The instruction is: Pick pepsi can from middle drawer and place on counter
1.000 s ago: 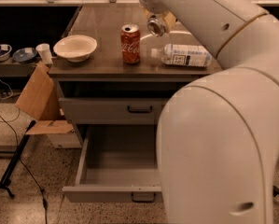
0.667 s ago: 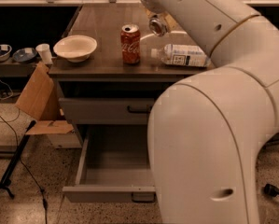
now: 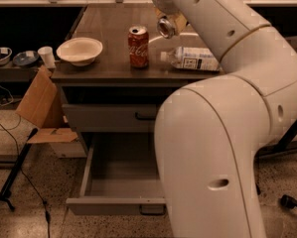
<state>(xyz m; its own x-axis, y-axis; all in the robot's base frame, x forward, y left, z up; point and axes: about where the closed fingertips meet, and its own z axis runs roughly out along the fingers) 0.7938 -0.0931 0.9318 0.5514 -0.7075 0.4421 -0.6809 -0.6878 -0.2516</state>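
1. Speckled floor and dark shelving surround the grey cabinet. Its glossy grey-brown desk point(image 3: 108, 33) carries a red Coca-Cola can point(image 3: 138, 46), a white bowl point(image 3: 79, 50) and a clear plastic bottle point(image 3: 192, 59) lying on its side.
2. Under the shut upper drawer front point(image 3: 108, 117), the wide grey metal middle drawer point(image 3: 115, 182) stands pulled open; the part I can see holds nothing.
3. My bulky white robot arm point(image 3: 212, 148) has swung left over the last second and now covers the drawer's right side.
4. The gripper is in sight above the desk, closed on a can.
5. The dark blue pepsi can shows only its silver end. I judge it sits in the gripper, with the placing on the desk under way.
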